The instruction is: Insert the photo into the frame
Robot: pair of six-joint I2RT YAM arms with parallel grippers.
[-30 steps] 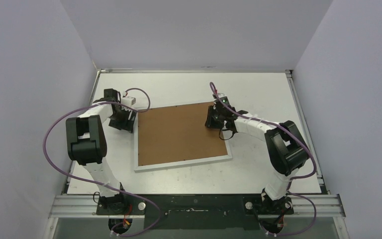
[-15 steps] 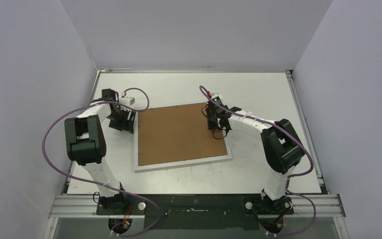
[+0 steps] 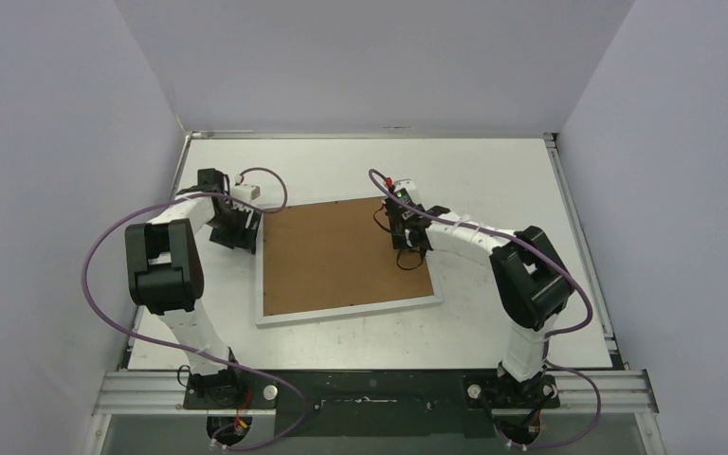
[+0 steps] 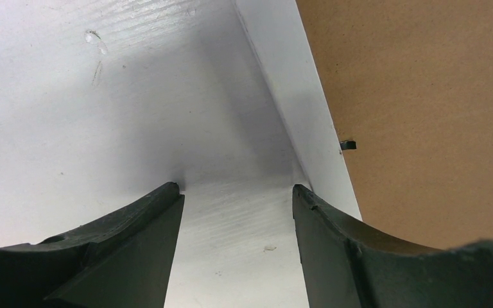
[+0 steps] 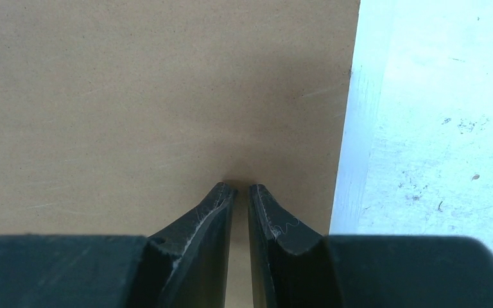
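- well, left fingers (image 4: 142,221) stood wide apart, empty, at the frame (image 4: 295,96)'s left edge.
- right fingers (image 5: 223,204) were nearly closed, empty, tips on the backing board (image 5: 135,96) inside the frame.

**A frame flat on the table, with one gripper at each side**

The frame (image 3: 346,312) lies on the table (image 3: 493,171), a little turned, in the middle between the two arms. A board (image 3: 341,254) lies inside the frame, and the frame's edge shows along the board's left side and near side. The left gripper (image 3: 246,233) is low over the table just left of the frame, near its far left corner. A small clip (image 4: 348,144) sits on the board right beside that left edge. The right gripper (image 3: 408,243) is above the board, in its far half, near the right edge of the frame. The tips of the right gripper point down at the board.
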